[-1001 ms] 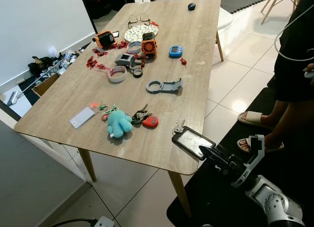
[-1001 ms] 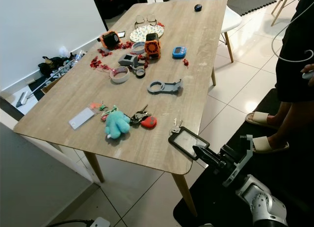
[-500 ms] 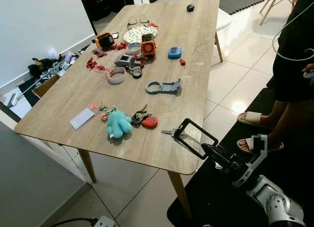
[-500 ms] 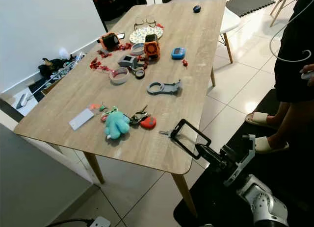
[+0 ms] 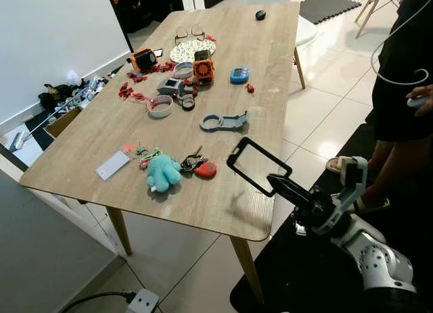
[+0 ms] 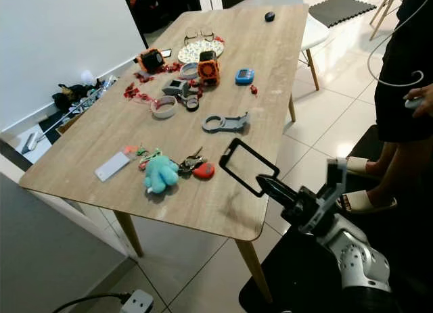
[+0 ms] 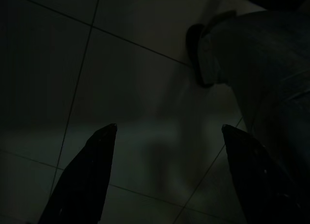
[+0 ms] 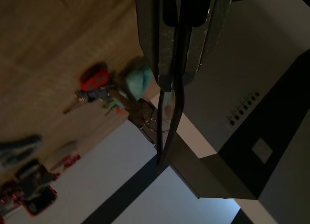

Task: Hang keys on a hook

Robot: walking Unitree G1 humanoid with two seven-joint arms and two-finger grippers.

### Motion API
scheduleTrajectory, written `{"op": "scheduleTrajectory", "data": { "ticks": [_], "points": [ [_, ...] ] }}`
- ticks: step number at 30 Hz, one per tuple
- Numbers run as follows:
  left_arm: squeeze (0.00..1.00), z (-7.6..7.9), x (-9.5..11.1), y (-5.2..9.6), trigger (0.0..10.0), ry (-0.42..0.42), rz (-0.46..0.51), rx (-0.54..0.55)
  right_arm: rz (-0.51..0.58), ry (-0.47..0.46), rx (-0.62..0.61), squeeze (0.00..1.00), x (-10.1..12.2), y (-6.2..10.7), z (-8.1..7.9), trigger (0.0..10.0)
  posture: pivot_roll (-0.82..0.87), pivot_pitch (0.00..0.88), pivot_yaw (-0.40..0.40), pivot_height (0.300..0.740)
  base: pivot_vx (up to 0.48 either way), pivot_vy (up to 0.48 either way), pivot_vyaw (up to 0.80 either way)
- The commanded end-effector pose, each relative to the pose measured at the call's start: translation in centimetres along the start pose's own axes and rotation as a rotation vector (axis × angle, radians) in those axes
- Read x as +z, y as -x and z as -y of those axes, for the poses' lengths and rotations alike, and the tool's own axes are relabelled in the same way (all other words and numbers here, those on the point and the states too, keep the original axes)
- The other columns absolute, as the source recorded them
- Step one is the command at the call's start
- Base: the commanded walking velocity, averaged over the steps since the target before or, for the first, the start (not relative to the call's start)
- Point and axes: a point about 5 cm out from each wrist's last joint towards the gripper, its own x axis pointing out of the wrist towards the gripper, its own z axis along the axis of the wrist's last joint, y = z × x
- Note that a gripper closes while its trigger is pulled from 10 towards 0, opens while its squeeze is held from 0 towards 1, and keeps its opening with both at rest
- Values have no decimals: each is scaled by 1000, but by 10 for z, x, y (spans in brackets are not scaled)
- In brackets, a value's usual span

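A key bunch [image 5: 193, 165] with a teal plush [image 5: 164, 171] and a red fob [image 5: 206, 169] lies on the wooden table [image 5: 135, 110] near its front edge. My right gripper [image 5: 274, 182] is shut on a black rectangular frame [image 5: 258, 165], held tilted in the air over the table's front right corner. The right wrist view looks along the shut fingers [image 8: 164, 35], with the frame edge-on and the teal plush [image 8: 137, 82] and red fob [image 8: 94, 76] beyond. A grey holder with a ring [image 5: 224, 120] lies mid-table. My left gripper [image 7: 169, 151] hangs open over a dark tiled floor.
A white card [image 5: 112, 165], a tape roll [image 5: 160, 105], orange gadgets [image 5: 204, 69], a blue timer [image 5: 239, 74], glasses and a patterned plate [image 5: 189, 51] crowd the table. A person in sandals [image 5: 399, 90] stands to the right on a black mat. Clutter lines the left wall.
The black frame lay flat at the table's front edge beside a small key; my right gripper has tilted it up and raised it over the table. The plush key bunch stays put.
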Motion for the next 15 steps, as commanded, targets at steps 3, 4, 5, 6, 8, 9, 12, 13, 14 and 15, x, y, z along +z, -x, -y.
{"op": "scheduleTrajectory", "data": {
  "ticks": [3, 4, 5, 6, 8, 9, 12, 13, 14, 15],
  "points": [
    [0, 0, -1, 0, 10000, 29, 7, 9, -13, 54, 40, 0, 2, -14, -7, 0, -151, 68, 144, 740, 0, 0, 0],
    [0, -1, 2, 0, 10000, 39, 19, 14, -30, 98, 56, 0, 4, -24, -11, 0, -149, 65, 142, 740, 0, 0, 0],
    [0, -1, 2, 0, 10000, 39, 19, 14, -30, 98, 56, 0, 4, -24, -11, 0, -149, 65, 142, 740, 0, 0, 0],
    [0, -1, 3, 0, 10000, 41, 22, 16, -40, 110, 67, 0, 4, -28, -14, 0, -149, 65, 142, 740, 0, 0, 0],
    [0, -1, 6, -1, 10000, 41, 22, 19, -61, 129, 105, 0, 3, -36, -21, 0, -148, 60, 139, 740, 0, 0, 0],
    [0, -1, 6, -1, 10000, 41, 22, 19, -61, 129, 105, 0, 3, -36, -21, 0, -148, 60, 139, 740, 0, 0, 0],
    [0, 0, 8, -2, 10000, 41, 20, 25, -86, 148, 132, 0, 0, -46, -26, 0, -147, 50, 133, 740, 0, 0, 0],
    [0, 1, 10, -3, 10000, 41, 18, 30, -112, 160, 142, 0, -5, -52, -29, 0, -145, 43, 129, 740, 0, 0, 0],
    [0, 2, 11, -4, 10000, 40, 16, 34, -133, 168, 150, 0, -9, -58, -31, 0, -145, 43, 129, 740, 0, 0, 0],
    [0, 3, 11, -4, 10000, 38, 14, 37, -155, 174, 154, 0, -13, -62, -32, 0, -145, 43, 129, 740, 0, 0, 0]
  ]
}}
